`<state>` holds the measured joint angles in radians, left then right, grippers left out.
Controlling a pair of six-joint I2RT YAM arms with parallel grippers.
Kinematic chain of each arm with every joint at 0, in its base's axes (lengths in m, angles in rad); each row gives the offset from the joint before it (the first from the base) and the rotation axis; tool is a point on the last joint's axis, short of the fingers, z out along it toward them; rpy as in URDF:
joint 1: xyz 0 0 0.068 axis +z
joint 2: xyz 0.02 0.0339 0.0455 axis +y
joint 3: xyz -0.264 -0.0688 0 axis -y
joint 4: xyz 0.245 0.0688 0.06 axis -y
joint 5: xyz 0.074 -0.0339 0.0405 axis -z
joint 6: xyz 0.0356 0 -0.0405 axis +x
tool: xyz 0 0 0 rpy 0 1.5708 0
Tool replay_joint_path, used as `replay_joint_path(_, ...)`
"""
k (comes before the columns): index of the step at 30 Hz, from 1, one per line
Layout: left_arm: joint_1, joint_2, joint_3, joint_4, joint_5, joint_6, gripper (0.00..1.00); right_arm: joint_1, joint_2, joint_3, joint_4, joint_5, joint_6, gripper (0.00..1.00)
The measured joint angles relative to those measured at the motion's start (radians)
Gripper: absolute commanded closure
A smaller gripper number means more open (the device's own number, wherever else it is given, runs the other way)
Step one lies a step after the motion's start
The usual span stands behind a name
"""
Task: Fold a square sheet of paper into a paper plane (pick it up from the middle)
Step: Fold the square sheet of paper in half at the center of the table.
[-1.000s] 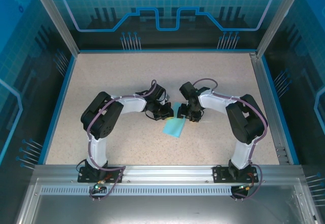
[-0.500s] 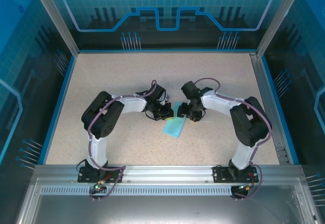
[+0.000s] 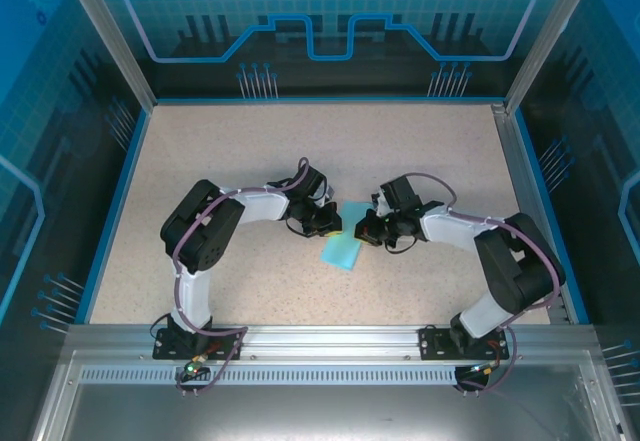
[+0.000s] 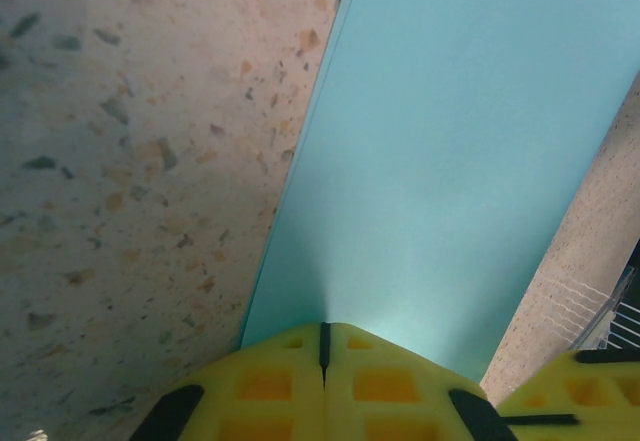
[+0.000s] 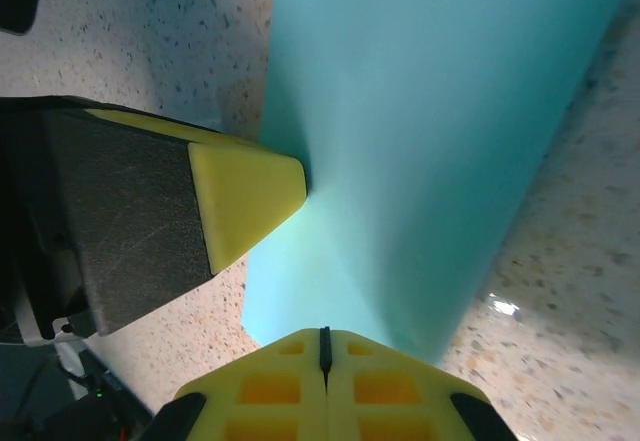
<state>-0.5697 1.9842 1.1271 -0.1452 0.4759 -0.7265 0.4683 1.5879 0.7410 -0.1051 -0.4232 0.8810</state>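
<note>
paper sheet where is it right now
In the top view the paper sheet sits mid-table, between the left gripper and the right gripper, both shut, the right one above it and not gripping it.

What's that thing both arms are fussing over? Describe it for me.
On the speckled beige table, look near its middle. The sheet of paper is there, at the left hand's fingertips, with the right hand empty above it: flat, thin, pale turquoise against black hands.

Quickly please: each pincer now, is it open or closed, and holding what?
Left pincer: closed, holding the turquoise paper.
Right pincer: closed, holding nothing.
</note>
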Motion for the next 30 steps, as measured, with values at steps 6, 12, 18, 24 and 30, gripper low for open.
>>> replay_joint_path(6,0.0,0.0,0.0,0.0,0.0,0.002,1.0,-0.01,0.031,-0.04,0.108,-0.041,0.019,1.0)
replay_joint_path(12,0.0,0.002,0.003,-0.006,0.0,0.003,1.0,-0.033,0.031,-0.076,0.142,-0.058,0.021,0.99)
replay_joint_path(18,0.0,0.005,0.005,-0.007,0.001,0.003,1.0,-0.038,0.061,-0.1,0.175,-0.06,0.016,1.0)
replay_joint_path(24,0.0,0.005,0.006,-0.006,0.001,0.018,1.0,-0.046,0.068,-0.128,0.208,-0.069,0.003,1.0)
replay_joint_path(30,0.0,0.006,0.006,-0.006,0.001,0.022,1.0,-0.053,0.056,-0.14,0.221,-0.087,-0.009,0.99)
